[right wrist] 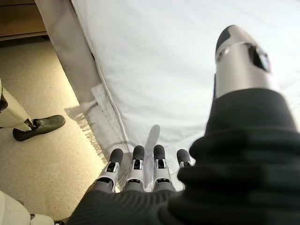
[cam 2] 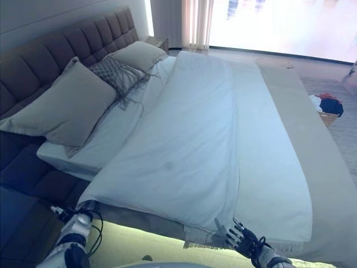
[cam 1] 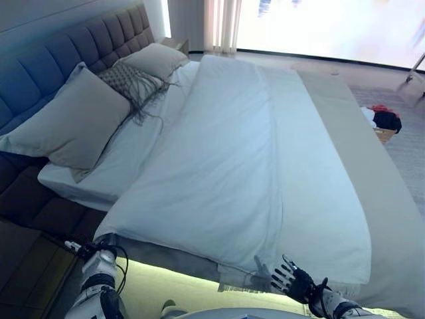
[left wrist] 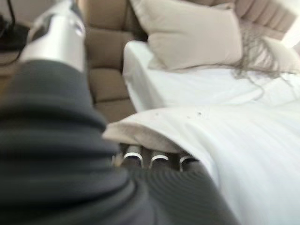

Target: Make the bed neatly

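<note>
A white duvet (cam 1: 219,166) lies along the bed, its upper part folded back off the white sheet (cam 1: 133,153) near the pillows. My left hand (cam 1: 99,262) is at the duvet's near left corner (left wrist: 140,133), reaching under its edge. At the bed's near edge my right hand (cam 1: 292,279) hovers open, its straight fingers (right wrist: 136,164) pointing at the duvet's hem and a fringed cloth edge (right wrist: 91,126).
A large grey pillow (cam 1: 73,123), a fringed cushion (cam 1: 133,83) and a second pillow (cam 1: 156,60) lean on the tufted headboard (cam 1: 99,40). A beige runner (cam 1: 372,166) covers the bed's foot. A basket of clothes (cam 1: 385,123) stands on the floor beyond. A nightstand (cam 1: 33,266) is beside my left arm.
</note>
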`<state>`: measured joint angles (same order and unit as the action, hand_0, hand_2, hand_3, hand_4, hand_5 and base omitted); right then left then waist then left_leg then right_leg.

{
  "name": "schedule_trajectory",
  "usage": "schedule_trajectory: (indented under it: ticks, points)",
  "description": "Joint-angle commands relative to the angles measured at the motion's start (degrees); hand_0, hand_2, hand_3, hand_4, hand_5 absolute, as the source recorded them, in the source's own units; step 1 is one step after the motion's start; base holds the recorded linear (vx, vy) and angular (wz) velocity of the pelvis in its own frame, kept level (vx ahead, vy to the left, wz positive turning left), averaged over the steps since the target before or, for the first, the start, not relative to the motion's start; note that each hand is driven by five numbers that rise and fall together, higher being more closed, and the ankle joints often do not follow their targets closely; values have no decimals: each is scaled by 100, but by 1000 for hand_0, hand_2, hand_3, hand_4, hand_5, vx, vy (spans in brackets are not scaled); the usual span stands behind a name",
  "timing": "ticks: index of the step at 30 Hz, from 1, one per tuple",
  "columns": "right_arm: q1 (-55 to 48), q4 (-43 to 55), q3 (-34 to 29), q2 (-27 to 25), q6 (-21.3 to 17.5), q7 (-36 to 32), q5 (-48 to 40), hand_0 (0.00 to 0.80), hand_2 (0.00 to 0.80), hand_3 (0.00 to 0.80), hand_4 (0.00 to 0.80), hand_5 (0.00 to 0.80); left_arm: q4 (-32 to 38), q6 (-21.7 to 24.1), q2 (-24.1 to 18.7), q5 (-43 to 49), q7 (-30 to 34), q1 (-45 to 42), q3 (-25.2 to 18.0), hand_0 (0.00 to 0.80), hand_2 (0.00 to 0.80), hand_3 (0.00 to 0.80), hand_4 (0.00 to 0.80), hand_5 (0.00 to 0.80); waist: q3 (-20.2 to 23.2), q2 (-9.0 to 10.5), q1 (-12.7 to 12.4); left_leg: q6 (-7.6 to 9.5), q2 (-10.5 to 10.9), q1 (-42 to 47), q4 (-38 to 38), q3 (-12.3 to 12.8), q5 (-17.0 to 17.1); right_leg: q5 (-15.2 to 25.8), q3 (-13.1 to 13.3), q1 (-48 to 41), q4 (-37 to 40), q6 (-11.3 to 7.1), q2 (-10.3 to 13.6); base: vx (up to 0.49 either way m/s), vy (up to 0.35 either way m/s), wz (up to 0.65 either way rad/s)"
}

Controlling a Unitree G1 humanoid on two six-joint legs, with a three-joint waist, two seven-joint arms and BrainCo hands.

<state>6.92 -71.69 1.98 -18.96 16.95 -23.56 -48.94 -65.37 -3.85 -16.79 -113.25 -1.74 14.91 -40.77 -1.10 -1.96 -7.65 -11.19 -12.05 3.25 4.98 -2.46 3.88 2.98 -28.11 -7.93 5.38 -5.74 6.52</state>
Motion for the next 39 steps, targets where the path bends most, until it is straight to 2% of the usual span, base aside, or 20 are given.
schedule_trajectory:
  ticks: [1,4,8,14,21,28,32,35,37,39]
  points:
    - [34,-327,-116,-144,-55,-167,43,0,0,0,0,0,-553,490,-2752,25,1119,-1572,-1090,0,0,0,0,0,215,192,-940,269,482,-409,2,-160,-2,-387,18,-308,-38,-429,672,15,53,2]
    - [13,-364,-198,-206,-86,-218,140,0,0,0,0,0,-740,-230,-2710,25,1392,-1660,-918,0,0,0,0,0,160,222,-946,277,485,-427,2,-154,-11,-384,-9,-297,-38,-418,671,9,40,4]
    - [-4,-391,-284,-258,-119,-299,217,0,0,0,0,0,-760,-691,-2657,25,1548,-1707,-751,0,0,0,0,0,119,252,-951,289,485,-414,2,-149,-37,-393,-19,-296,-38,-403,674,8,23,13]
    - [15,-407,-376,-293,-71,-394,414,0,0,0,0,0,-853,-1259,-2337,1267,1787,-1726,-533,0,0,0,0,0,94,308,-910,290,469,-363,2,-93,-87,-400,2,-275,-38,-368,665,3,0,1]
    - [35,-419,-427,-311,-79,-507,493,0,0,0,0,0,-1173,-1159,-2178,1949,1739,-1635,-260,0,0,0,0,0,91,296,-804,300,458,-310,2,16,-116,-388,57,-251,-38,-352,657,14,-6,8]
    - [35,-426,-517,-403,-64,-584,649,0,0,0,0,0,-1454,-1556,-1945,2791,1776,-1654,53,0,0,0,0,0,67,262,-685,314,442,-231,2,176,-161,-349,139,-208,-38,-362,673,5,-17,27]
    - [35,-429,-618,-446,-65,-583,673,0,0,0,0,0,-1438,-1948,-1669,2539,2121,-1667,239,0,0,0,0,0,41,258,-636,325,428,-183,2,273,-182,-310,166,-187,-38,-376,691,6,-31,46]
    - [-6,-418,-718,-416,-109,-565,689,0,0,0,0,0,-1287,-2151,-1263,2445,2722,-1779,357,0,0,0,0,0,6,281,-644,335,419,-148,2,310,-205,-286,184,-174,-38,-377,698,-1,-44,23]
    - [-31,-384,-781,-355,-125,-511,701,0,0,0,0,0,-1138,-2028,-929,2913,3022,-1892,487,0,0,0,0,0,-23,307,-670,341,417,-124,2,312,-220,-277,186,-177,-38,-369,696,-5,-56,-5]
    - [-29,-359,-779,-325,-122,-481,707,0,0,0,0,0,-1092,-1674,-726,3553,3026,-1909,735,0,0,0,0,0,-43,326,-677,351,413,-95,2,327,-236,-265,191,-184,-38,-360,691,-6,-51,-2]
